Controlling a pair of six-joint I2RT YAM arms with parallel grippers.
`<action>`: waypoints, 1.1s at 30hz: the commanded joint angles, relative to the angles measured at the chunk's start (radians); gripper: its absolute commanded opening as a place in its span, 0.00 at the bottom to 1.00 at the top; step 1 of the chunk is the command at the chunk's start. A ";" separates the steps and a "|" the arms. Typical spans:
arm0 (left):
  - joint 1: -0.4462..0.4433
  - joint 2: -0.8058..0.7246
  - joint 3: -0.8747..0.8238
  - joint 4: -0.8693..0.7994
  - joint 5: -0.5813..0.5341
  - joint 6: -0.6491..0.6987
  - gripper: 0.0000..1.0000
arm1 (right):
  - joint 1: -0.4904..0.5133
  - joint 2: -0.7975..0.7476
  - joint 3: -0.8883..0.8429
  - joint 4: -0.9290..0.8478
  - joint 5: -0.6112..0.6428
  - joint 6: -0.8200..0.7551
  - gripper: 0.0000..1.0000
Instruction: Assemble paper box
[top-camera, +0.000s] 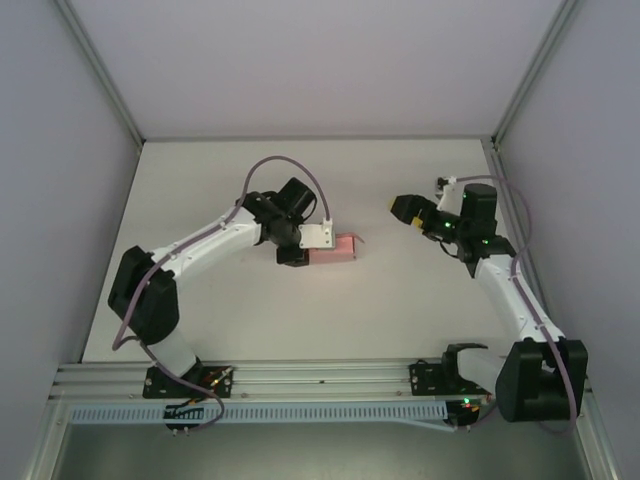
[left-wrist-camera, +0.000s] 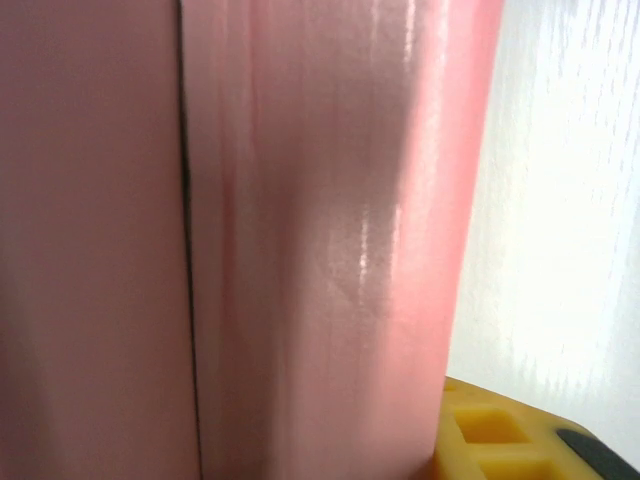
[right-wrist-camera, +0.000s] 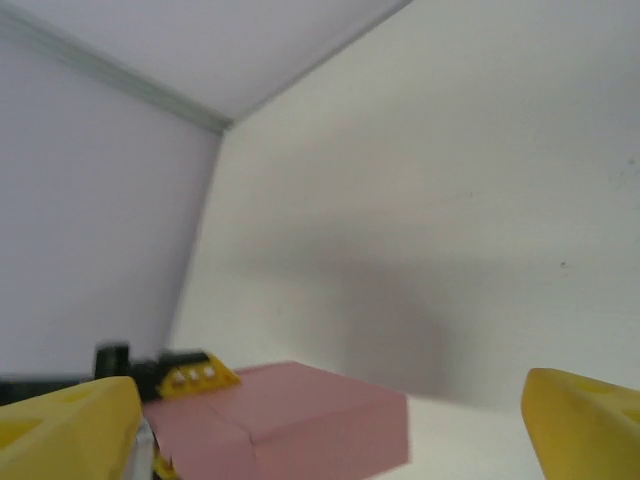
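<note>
paper box (top-camera: 338, 248) already reads as a closed flat pink block, held up over the middle of the bench (top-camera: 250, 320), no loose sheet around it but a flap sticking out at its back right end. left jaws sit on its left end and look clamped on it; left wrist view has pink card right up against a yellow finger (left-wrist-camera: 490, 430), one seam running down the face. right jaws wide apart, holding nothing, well clear to the box's right. judgement: folding mostly done, likely only an end-tab tuck or final press left. small sliver at the right end is that flap, still untucked
</note>
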 joint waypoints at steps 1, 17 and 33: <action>0.035 0.053 0.046 -0.088 0.084 -0.018 0.36 | 0.133 0.003 0.102 -0.182 0.093 -0.358 0.91; 0.066 0.229 0.173 -0.154 0.099 -0.045 0.40 | 0.397 0.225 0.253 -0.343 0.425 -0.502 0.57; 0.065 0.229 0.213 -0.146 0.070 -0.069 0.42 | 0.453 0.393 0.353 -0.404 0.480 -0.465 0.12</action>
